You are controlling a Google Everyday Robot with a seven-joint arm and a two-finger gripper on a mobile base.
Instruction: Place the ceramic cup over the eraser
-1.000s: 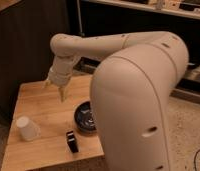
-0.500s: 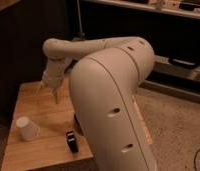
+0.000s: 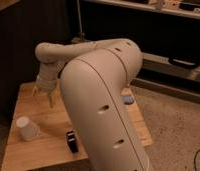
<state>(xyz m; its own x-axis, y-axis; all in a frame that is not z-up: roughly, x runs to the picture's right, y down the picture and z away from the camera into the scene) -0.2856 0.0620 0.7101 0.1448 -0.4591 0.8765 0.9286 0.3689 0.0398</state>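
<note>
Pincer [image 3: 43, 94] hovers above table [image 3: 23, 102]: one ceramic cup [image 3: 27, 128], one eraser [image 3: 71, 141].

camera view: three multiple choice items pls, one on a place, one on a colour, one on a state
1. Where does the ceramic cup stand on the table?
A. near the picture-left edge, left of the eraser
B. directly under the gripper
C. on top of the eraser

2. What colour is the eraser?
A. white
B. red
C. black

3. What state is the gripper in?
A. shut on the ceramic cup
B. open and empty, above the far part of the table
C. shut on the eraser

Answers:
1 A, the cup sits by the left edge with bare wood between it and the eraser.
2 C, the eraser is a small dark block against the pale wood.
3 B, the fingers point down with nothing between them, and the cup and eraser lie apart from them.
</note>
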